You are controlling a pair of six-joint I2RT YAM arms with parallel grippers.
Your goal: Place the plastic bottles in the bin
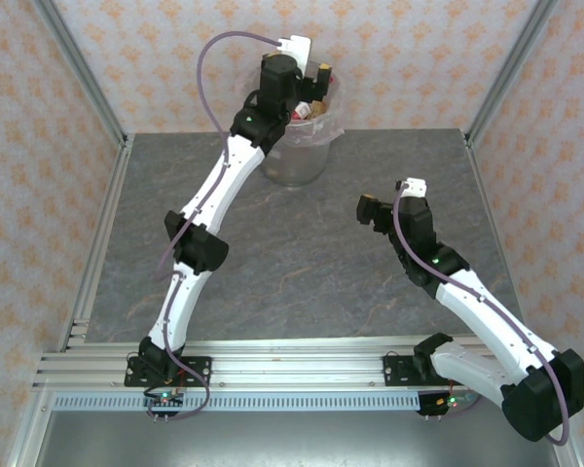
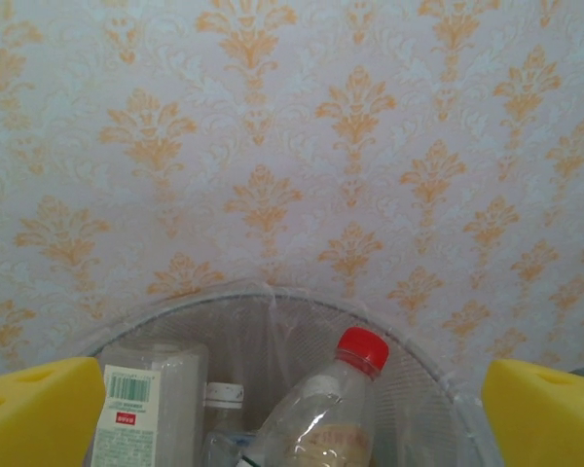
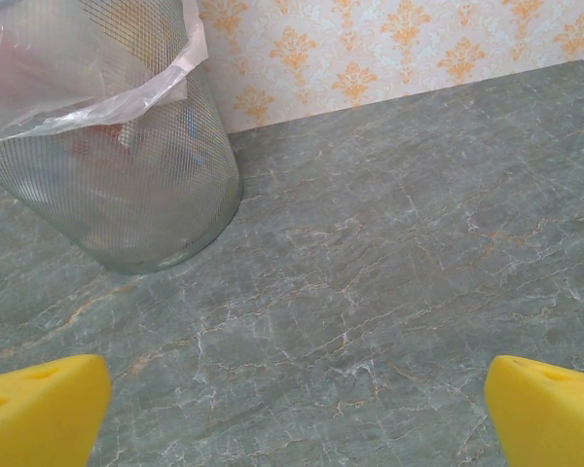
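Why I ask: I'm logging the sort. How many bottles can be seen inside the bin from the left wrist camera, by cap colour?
Clear plastic bottle with red cap: 1
Small clear bottle with white cap: 1
Translucent bottle with green-white barcode label, no cap seen: 1
Total: 3

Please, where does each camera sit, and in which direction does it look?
Top external: above and behind the bases, looking down at the table; both arms show, left gripper over the bin.
Left wrist: over the bin, facing the back wall; its yellow fingers at the lower corners, bottles below.
Right wrist: over the table, facing the bin; its yellow fingers at the lower corners.
All three share the bin.
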